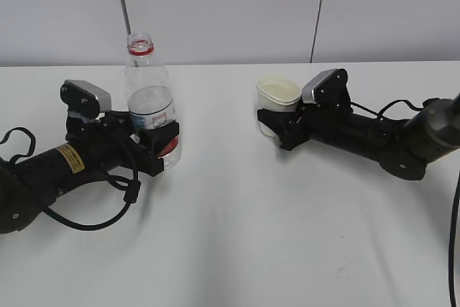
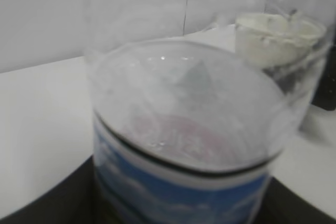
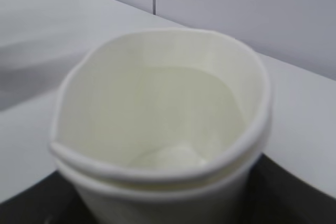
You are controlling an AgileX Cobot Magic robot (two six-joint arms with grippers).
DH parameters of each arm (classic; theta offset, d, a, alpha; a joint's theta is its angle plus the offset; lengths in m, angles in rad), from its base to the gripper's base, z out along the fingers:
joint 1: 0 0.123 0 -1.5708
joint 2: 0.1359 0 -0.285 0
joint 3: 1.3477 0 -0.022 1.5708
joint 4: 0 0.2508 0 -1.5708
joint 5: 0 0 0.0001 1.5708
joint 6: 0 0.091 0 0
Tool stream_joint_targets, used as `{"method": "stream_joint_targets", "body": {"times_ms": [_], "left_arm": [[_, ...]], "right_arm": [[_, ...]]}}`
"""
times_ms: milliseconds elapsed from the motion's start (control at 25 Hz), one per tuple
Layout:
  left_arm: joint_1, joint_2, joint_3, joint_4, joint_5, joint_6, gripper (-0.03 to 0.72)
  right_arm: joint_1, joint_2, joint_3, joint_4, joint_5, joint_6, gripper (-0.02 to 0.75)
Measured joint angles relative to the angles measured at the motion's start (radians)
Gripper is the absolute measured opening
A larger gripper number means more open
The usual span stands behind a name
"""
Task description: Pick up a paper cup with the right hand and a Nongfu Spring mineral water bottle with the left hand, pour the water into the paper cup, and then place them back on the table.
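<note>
White table (image 1: pixel 237 249): bottle (image 1: pixel 149 98) upright at 9 o'clock, uncapped, left gripper (image 1: pixel 159 150) clamped round its lower body at the label. Paper cup (image 1: pixel 277 102) at 2 o'clock, slightly tilted, right gripper (image 1: pixel 272 126) clenched round its lower half, rim squashed out of round. Bottle and cup well apart.

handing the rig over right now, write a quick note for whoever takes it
Left hand: jaws around the Nongfu Spring mineral water bottle, which is upright, uncapped, base on the table.
Right hand: jaws around the paper cup, whose rim is squeezed out of round; the cup is at table level, slightly tilted.
Cup and bottle are well apart.
Done: both grasps look made. Water seems to be in the cup, so the pour may be finished; cannot confirm.
Left: if poured, release both and retract; otherwise lift, pour, set down.
</note>
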Motion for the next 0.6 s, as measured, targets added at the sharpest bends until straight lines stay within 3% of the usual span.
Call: {"method": "stream_joint_targets", "body": {"times_ms": [440, 600], "left_arm": [[0.000, 0.000, 0.000, 0.003, -0.001, 0.049, 0.401], [-0.001, 0.001, 0.000, 0.002, 0.000, 0.069, 0.452]], "right_arm": [[0.000, 0.012, 0.000, -0.030, 0.000, -0.011, 0.459], [0.000, 0.012, 0.000, -0.064, -0.007, -0.012, 0.519]]}}
